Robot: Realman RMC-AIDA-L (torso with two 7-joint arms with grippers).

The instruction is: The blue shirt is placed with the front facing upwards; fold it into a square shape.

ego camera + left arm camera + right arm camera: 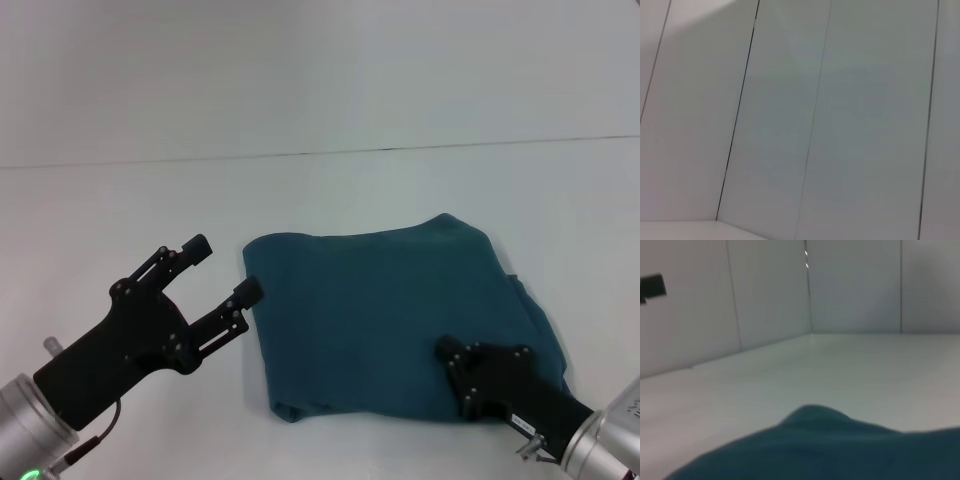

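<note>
- On the white table (120,200), the shirt (380,310) lies before the robot as a compact, nearly square bundle, so the folding looks almost done (no lettering or sleeves show).
- The left gripper (222,268) hovers just beside the shirt's left edge, fingers apart, holding nothing.
- The right gripper (478,372) is moving across the near right part; whether it pinches cloth I cannot tell.
- Only the head view shows the whole outline; the right wrist view shows a raised hump of fabric, the left wrist view only bare panels.
</note>
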